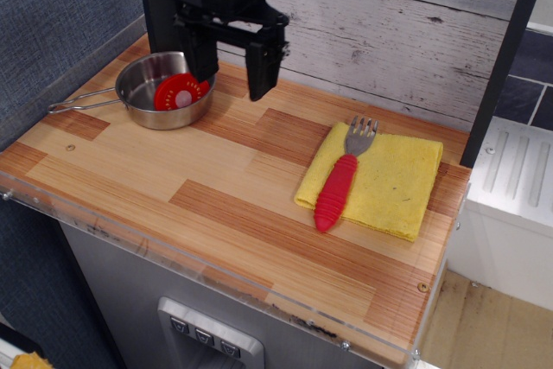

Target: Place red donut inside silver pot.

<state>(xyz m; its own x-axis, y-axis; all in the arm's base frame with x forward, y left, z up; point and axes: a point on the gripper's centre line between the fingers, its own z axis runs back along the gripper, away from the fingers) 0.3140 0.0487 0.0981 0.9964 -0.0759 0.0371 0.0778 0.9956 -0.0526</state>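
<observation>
The red donut (pixel 178 92) lies tilted inside the silver pot (pixel 143 84) at the back left of the wooden counter. The pot's wire handle (pixel 82 102) points left. My black gripper (pixel 232 82) hangs open and empty just right of the pot, above the counter. Its left finger (pixel 205 62) overlaps the pot's right rim in the image and its right finger (pixel 260 75) is over bare wood.
A yellow cloth (pixel 380 179) lies at the right with a red-handled fork (pixel 339 186) on it. The plank wall (pixel 389 23) runs along the back. The counter's front edge (pixel 216 274) has a clear strip. A white rack (pixel 518 174) stands beyond the right edge.
</observation>
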